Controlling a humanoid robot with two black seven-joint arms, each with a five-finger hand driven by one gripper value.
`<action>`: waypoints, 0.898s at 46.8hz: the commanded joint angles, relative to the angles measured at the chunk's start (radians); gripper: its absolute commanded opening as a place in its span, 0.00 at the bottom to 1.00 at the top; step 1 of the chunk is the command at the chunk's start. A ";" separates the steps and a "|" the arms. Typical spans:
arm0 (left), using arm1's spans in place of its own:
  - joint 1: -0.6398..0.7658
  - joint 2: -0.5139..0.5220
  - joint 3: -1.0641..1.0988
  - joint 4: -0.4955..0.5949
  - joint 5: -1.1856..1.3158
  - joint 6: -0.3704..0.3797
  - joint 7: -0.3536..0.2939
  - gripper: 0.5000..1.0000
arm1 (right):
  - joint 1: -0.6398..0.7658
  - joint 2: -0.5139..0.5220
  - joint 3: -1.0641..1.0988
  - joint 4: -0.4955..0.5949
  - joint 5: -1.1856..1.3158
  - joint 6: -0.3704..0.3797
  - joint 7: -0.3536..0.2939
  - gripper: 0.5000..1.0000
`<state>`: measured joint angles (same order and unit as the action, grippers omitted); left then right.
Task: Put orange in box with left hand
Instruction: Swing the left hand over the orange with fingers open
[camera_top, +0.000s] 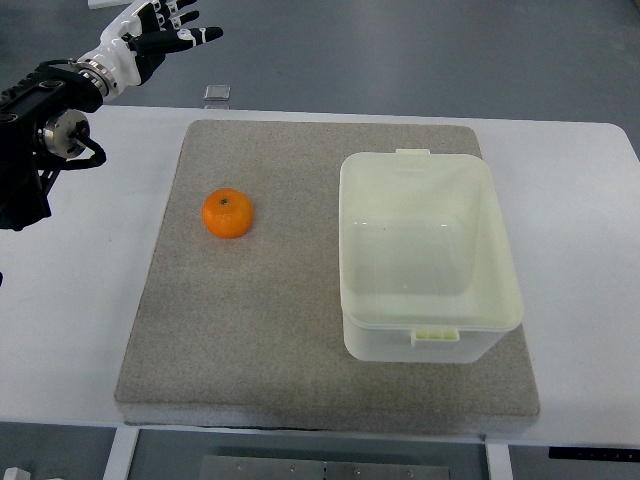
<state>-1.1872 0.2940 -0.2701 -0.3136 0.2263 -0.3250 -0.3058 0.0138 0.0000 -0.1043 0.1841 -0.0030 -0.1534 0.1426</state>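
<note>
The near edge of a white table (60, 330) is seen at the bottom of the top view, and a square grey felt-like mat (270, 340) is laid on it, filling most of the surface. On the right half of the mat a pale, translucent plastic box (495, 255) is set upright with its lid off; its inside is seen to be bare, and small latch tabs are visible on its near and far rims. On the left half of the mat a round orange (228, 213) is placed, its stem end turned upward; it is kept well apart from the box, with bare mat between them. The left hand (160, 32) is held at the upper left corner, beyond the far edge of the table and well away from the orange. Its black and white fingers (190, 37) are spread and extended toward the right, and nothing is grasped by them. A small grey square object (217, 93) is seen jutting out from the table's far edge, just beyond the mat's far left corner.
</note>
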 joint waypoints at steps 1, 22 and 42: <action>0.001 0.002 0.000 -0.039 0.108 0.004 -0.003 0.98 | 0.000 0.000 0.000 0.000 0.000 0.000 0.000 0.86; -0.034 0.169 0.002 -0.361 0.732 -0.035 -0.035 0.97 | 0.000 0.000 0.000 0.000 0.000 0.000 0.000 0.86; -0.085 0.408 0.000 -0.668 1.255 -0.186 -0.211 0.98 | 0.000 0.000 0.000 0.000 0.000 0.000 0.000 0.86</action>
<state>-1.2715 0.6762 -0.2685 -0.9452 1.3776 -0.5130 -0.4894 0.0138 0.0000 -0.1043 0.1841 -0.0031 -0.1534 0.1428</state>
